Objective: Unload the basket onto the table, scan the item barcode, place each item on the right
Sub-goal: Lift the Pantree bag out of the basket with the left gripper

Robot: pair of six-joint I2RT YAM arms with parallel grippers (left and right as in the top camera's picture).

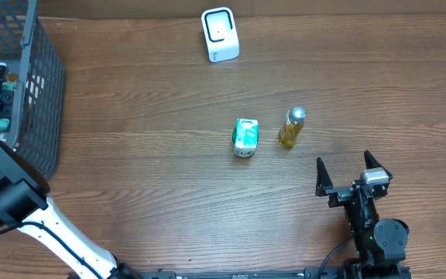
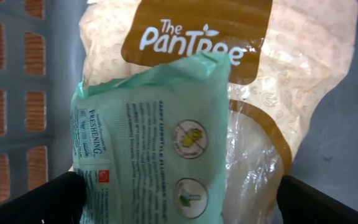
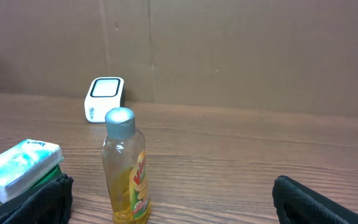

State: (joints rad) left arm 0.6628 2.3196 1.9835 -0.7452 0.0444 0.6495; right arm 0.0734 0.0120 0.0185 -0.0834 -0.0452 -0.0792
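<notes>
Left arm down in the basket (image 1: 41,93), lining up an item to scan.
My left gripper (image 2: 185,205) hangs spread over the green packet (image 2: 148,143), nothing grasped; the right gripper (image 1: 343,159) sits spread and empty near the bottle (image 1: 292,128), leaving the scanner (image 1: 220,35) face free, I judge.

"The PanTree" stands in white on the brown label (image 2: 197,34) of the tan bag (image 2: 297,93), and "FRESHENING" runs sideways down the green packet (image 2: 148,143), whose finer print is too small to read.
</notes>
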